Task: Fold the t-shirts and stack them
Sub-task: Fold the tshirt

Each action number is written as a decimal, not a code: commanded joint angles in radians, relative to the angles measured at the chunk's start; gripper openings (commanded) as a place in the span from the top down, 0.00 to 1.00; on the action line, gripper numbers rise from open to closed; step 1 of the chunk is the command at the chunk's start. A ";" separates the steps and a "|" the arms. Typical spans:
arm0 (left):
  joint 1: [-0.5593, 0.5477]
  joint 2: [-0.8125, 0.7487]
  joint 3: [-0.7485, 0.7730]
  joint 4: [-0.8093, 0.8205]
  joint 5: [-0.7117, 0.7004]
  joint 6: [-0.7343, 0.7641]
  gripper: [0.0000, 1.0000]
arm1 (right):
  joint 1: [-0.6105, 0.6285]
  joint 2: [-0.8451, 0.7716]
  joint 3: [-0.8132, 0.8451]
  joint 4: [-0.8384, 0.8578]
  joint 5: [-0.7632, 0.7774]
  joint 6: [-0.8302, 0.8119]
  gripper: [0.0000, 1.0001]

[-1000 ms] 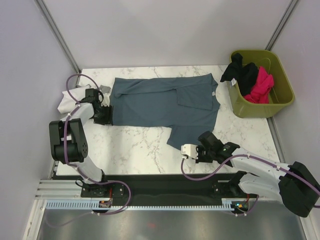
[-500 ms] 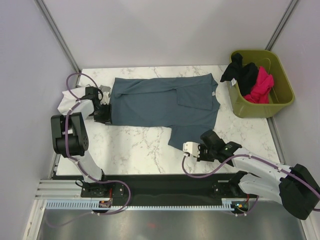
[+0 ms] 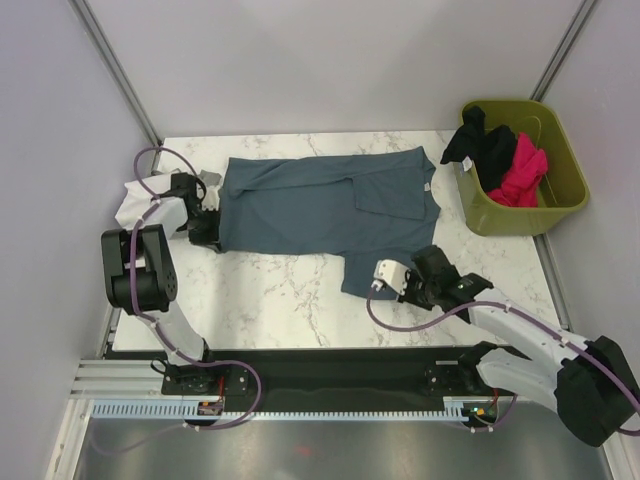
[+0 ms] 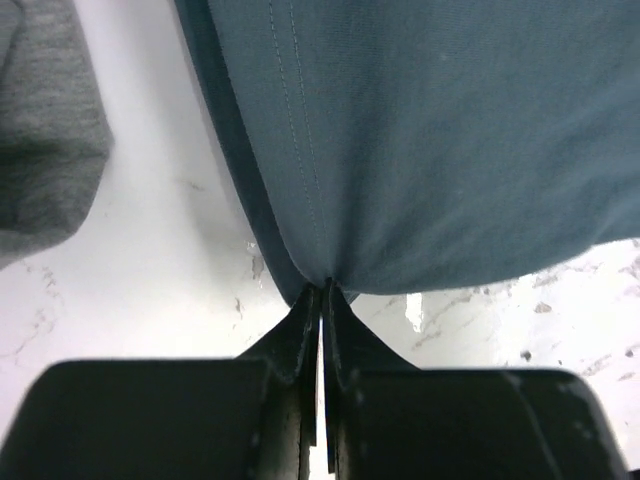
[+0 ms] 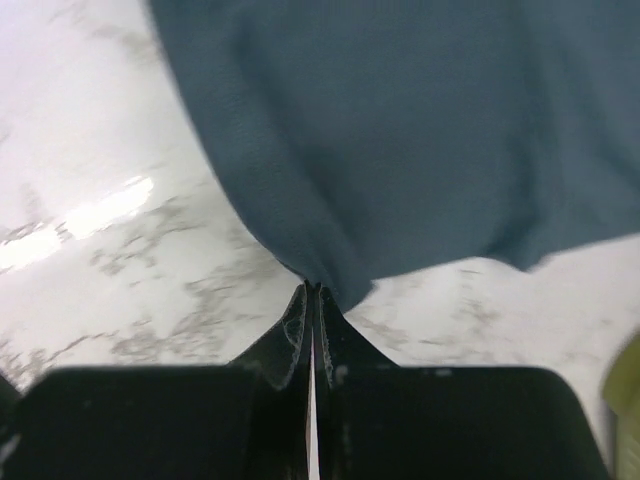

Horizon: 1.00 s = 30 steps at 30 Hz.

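Note:
A large slate blue-grey t-shirt (image 3: 300,205) lies spread across the marble table (image 3: 290,290). My left gripper (image 3: 213,235) is at its near-left corner, shut on the hemmed edge. In the left wrist view the cloth (image 4: 430,140) bunches into the closed left gripper (image 4: 325,290). My right gripper (image 3: 422,268) is at the near-right flap, also shut on the shirt. In the right wrist view the blue cloth (image 5: 420,130) rises from the pinched right gripper (image 5: 313,290). Black (image 3: 480,145) and magenta-pink (image 3: 525,170) t-shirts sit in the bin. A white t-shirt (image 3: 132,203) lies at the table's left edge.
The olive-green bin (image 3: 560,210) stands at the far right; its edge (image 5: 630,400) shows in the right wrist view. A small grey cloth (image 3: 211,178) lies by the shirt's far-left corner, seen as grey cloth (image 4: 45,130) in the left wrist view.
My left gripper has closed onto the shirt's near-left edge. My right gripper, still shut on the shirt's flap, has moved a little to the right and farther from the bases.

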State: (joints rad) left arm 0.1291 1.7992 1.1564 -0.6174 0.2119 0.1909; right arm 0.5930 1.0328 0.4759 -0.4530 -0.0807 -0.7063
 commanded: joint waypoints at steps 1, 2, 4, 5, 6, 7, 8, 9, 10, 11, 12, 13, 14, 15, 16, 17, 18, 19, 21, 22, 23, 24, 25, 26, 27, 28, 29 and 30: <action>0.007 -0.112 0.080 -0.059 -0.003 0.044 0.98 | -0.085 -0.019 0.157 0.025 0.021 0.085 1.00; 0.007 -0.130 0.092 -0.082 -0.005 0.059 0.98 | -0.103 -0.011 0.215 0.022 0.018 0.094 1.00; 0.007 -0.138 0.135 -0.102 -0.005 0.077 0.98 | -0.140 -0.004 0.269 0.020 0.016 0.106 1.00; 0.007 -0.135 0.152 -0.125 -0.003 0.084 0.98 | -0.148 0.009 0.317 0.022 0.013 0.105 1.00; 0.006 -0.129 0.184 -0.134 -0.003 0.088 0.98 | -0.159 0.016 0.340 0.023 0.015 0.091 1.00; 0.007 -0.121 0.204 -0.145 0.012 0.091 0.98 | -0.163 0.026 0.360 0.027 0.016 0.088 1.00; 0.007 -0.112 0.225 -0.162 0.023 0.096 0.98 | -0.167 0.044 0.394 0.042 0.019 0.085 1.00; 0.007 -0.089 0.271 -0.172 0.024 0.097 0.98 | -0.174 0.055 0.409 0.051 0.022 0.084 1.00; 0.007 -0.074 0.296 -0.180 0.027 0.100 0.98 | -0.174 0.078 0.423 0.069 0.024 0.079 1.00; 0.007 -0.061 0.321 -0.186 0.030 0.099 0.98 | -0.177 0.088 0.444 0.082 0.027 0.077 1.00; 0.007 -0.043 0.372 -0.203 0.037 0.101 0.98 | -0.182 0.101 0.454 0.094 0.032 0.074 1.00; 0.007 -0.017 0.397 -0.211 0.044 0.097 0.98 | -0.182 0.124 0.460 0.123 0.036 0.067 1.00; 0.007 0.000 0.422 -0.219 0.052 0.097 0.98 | -0.183 0.134 0.475 0.135 0.044 0.065 1.00; 0.007 0.015 0.469 -0.232 0.058 0.097 0.98 | -0.190 0.148 0.486 0.148 0.051 0.064 1.00; 0.007 0.046 0.494 -0.242 0.061 0.097 0.98 | -0.196 0.179 0.498 0.166 0.055 0.065 1.00; 0.007 0.063 0.518 -0.251 0.064 0.099 0.98 | -0.200 0.194 0.526 0.178 0.058 0.067 1.00; 0.007 0.083 0.573 -0.277 0.067 0.099 0.98 | -0.212 0.211 0.541 0.192 0.065 0.070 1.00; 0.007 0.122 0.600 -0.289 0.067 0.102 0.98 | -0.222 0.248 0.579 0.217 0.065 0.079 1.00; 0.007 0.159 0.673 -0.309 0.075 0.102 0.98 | -0.252 0.289 0.627 0.241 0.062 0.087 1.00; 0.007 0.193 0.696 -0.323 0.080 0.098 0.98 | -0.260 0.335 0.679 0.260 0.056 0.090 1.00; 0.006 0.213 0.750 -0.332 0.086 0.093 0.98 | -0.272 0.363 0.708 0.267 0.053 0.088 1.00; 0.007 0.233 0.781 -0.341 0.090 0.090 0.98 | -0.288 0.392 0.739 0.275 0.053 0.090 1.00; 0.006 0.252 0.811 -0.361 0.096 0.081 0.98 | -0.295 0.448 0.771 0.286 0.044 0.090 1.00; 0.006 0.294 0.874 -0.372 0.098 0.078 0.98 | -0.315 0.481 0.838 0.292 0.041 0.090 1.00; 0.006 0.314 0.909 -0.381 0.099 0.074 0.98 | -0.323 0.513 0.875 0.295 0.038 0.093 1.00; 0.006 0.339 0.943 -0.393 0.101 0.064 0.98 | -0.331 0.586 0.914 0.297 0.030 0.090 1.00; 0.006 0.362 1.015 -0.418 0.107 0.059 0.98 | -0.334 0.625 0.993 0.298 0.024 0.087 1.00; 0.004 0.417 1.055 -0.433 0.112 0.056 0.98 | -0.344 0.665 1.035 0.297 0.021 0.084 1.00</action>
State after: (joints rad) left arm 0.1295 2.1502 2.0750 -0.9867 0.2901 0.2550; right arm 0.2699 1.6085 1.3781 -0.2161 -0.0448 -0.6285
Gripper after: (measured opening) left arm 0.028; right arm 0.010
